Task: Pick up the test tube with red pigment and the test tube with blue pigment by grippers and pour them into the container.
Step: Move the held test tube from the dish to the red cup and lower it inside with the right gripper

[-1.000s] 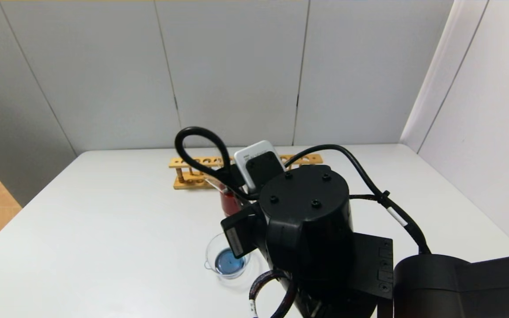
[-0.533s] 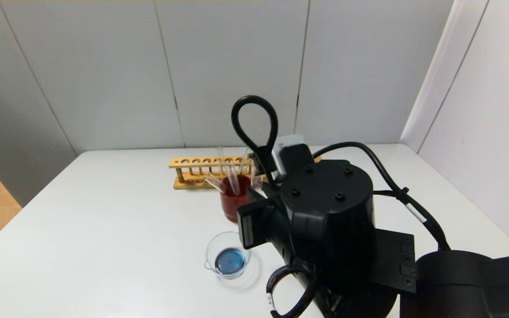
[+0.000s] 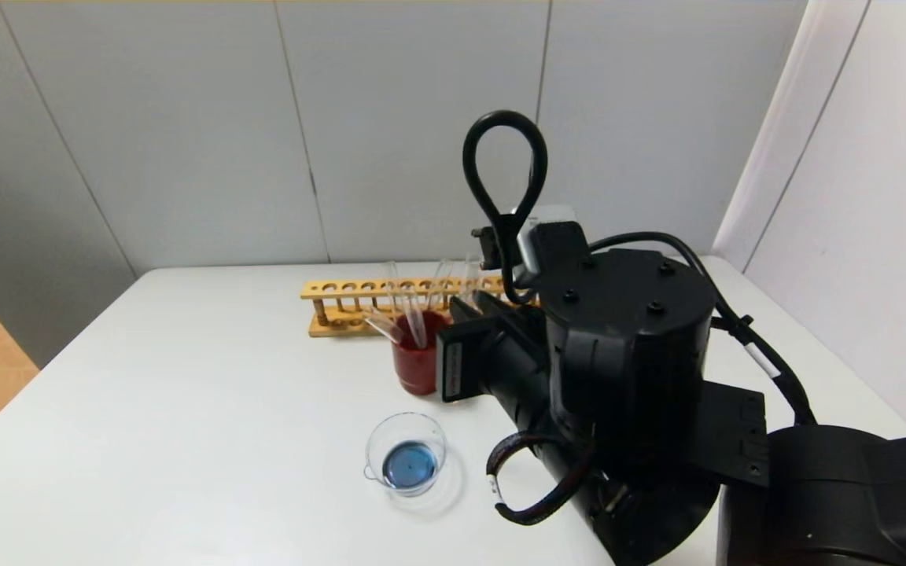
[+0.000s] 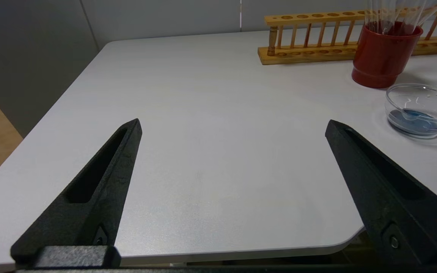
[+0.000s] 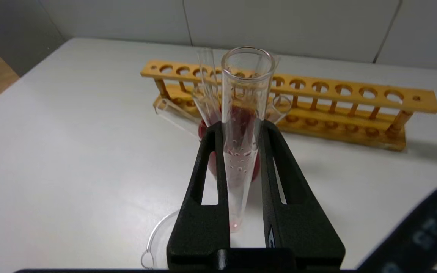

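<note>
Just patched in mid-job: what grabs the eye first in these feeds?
The right gripper is shut on the test tube with red pigment, held above the table near the red cup of clear tubes, in front of the wooden rack. Nearer the robot, the container already holds blue liquid. The left gripper hangs open over bare table.

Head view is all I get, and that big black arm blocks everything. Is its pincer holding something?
Observer: Yes. The right pincer is shut on a slim clear glass test tube with a trace of red liquid at its rounded bottom.
Operator: And the other arm? I can't see one at all.
Observer: The left pincer is open and holds nothing, above the near edge of the white table.
</note>
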